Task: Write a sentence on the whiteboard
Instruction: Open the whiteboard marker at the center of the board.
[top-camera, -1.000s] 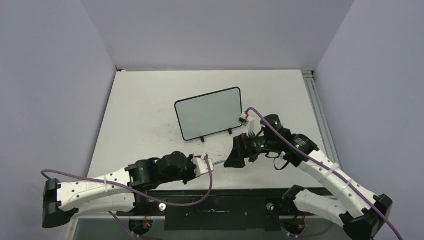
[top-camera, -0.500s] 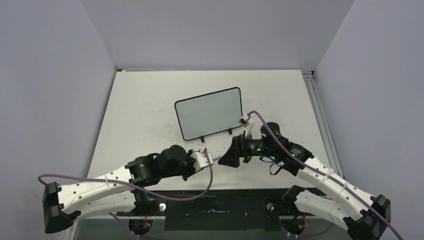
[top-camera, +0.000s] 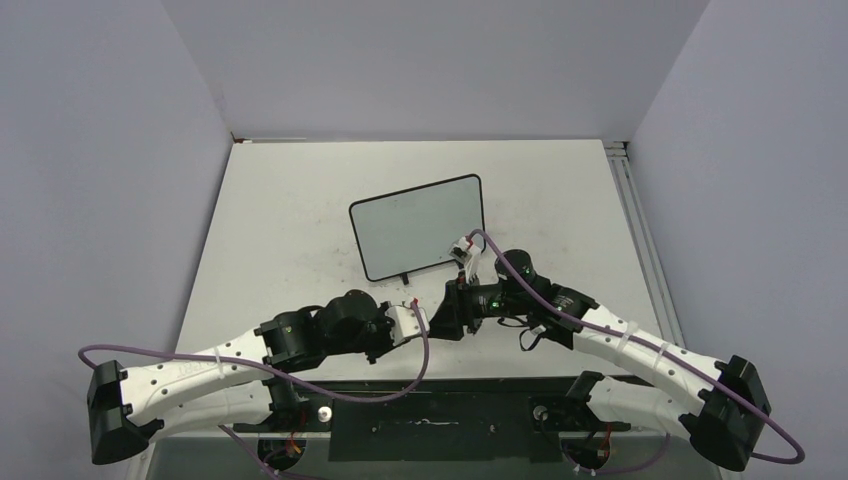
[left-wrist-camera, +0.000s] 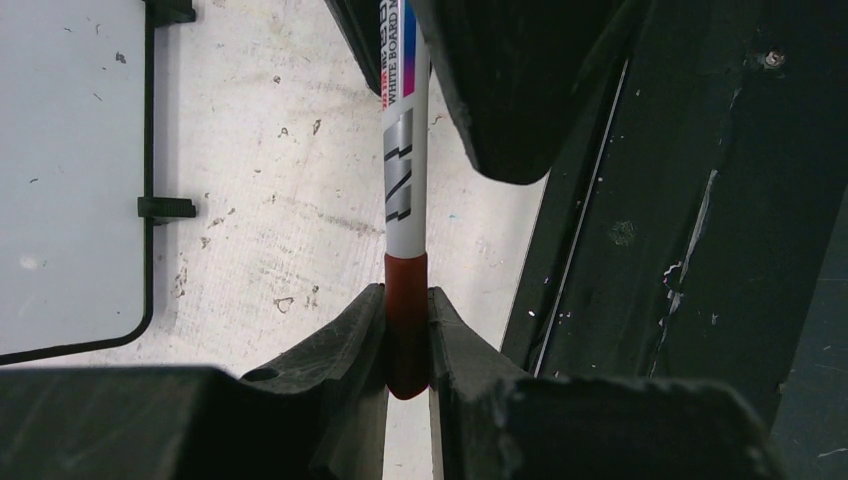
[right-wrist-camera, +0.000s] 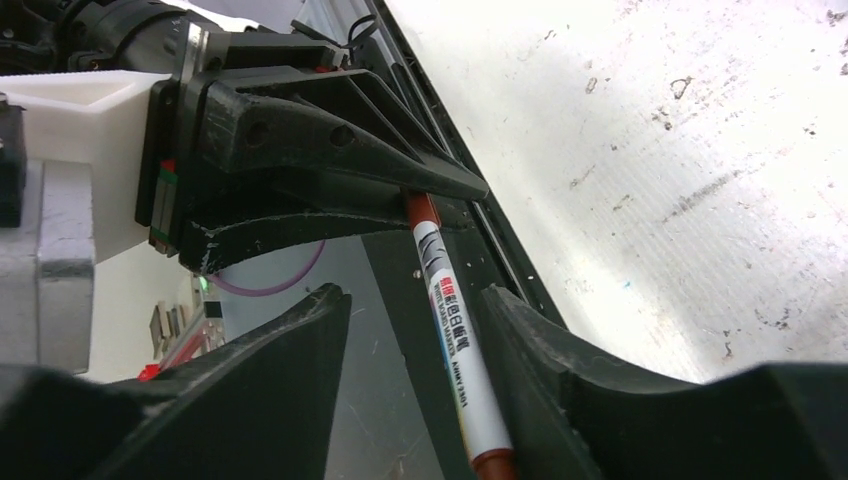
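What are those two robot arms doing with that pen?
The left arm's fingers are pinching a whiteboard marker by one red end, near the front edge of the table. The right arm's fingers sit on either side of its white barrel with gaps showing, so they have not closed on it yet. The small whiteboard lies farther back, with no readable writing on it.

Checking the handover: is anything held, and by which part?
The left end effector pinches the white-barrelled, red-ended whiteboard marker by one red end; the right end effector straddles the barrel, not visibly gripping.
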